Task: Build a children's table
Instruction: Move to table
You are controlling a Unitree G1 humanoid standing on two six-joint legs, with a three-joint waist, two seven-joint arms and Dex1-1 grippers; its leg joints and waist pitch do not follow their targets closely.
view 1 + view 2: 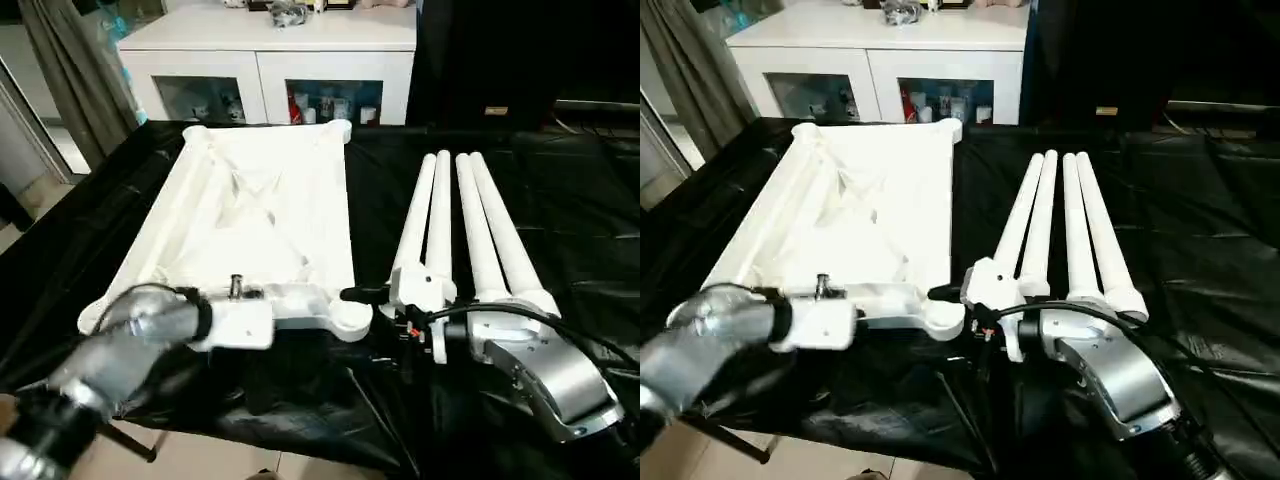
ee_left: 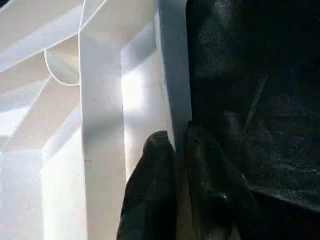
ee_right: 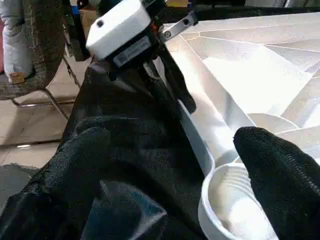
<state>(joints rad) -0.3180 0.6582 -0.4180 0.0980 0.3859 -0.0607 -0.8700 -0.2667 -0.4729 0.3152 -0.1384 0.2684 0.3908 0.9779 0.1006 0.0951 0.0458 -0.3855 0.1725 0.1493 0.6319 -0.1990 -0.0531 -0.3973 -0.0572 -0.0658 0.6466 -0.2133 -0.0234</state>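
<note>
soft indoor light; tabletop [image 1: 262, 215] glares; wrist views blurred

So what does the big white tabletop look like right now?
The tabletop is white plastic and lies upside down on the black cloth, so its ribbed underside faces up. It has round sockets at the corners. The left pincer is shut on its near rim, one finger inside and one outside. The right pincer is open around the near right corner socket. The four legs lie beside it, apart.

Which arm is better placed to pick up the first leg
The right. Its open gripper is free and sits beside the four legs, while the left gripper is clamped on the tabletop's near rim.
</note>
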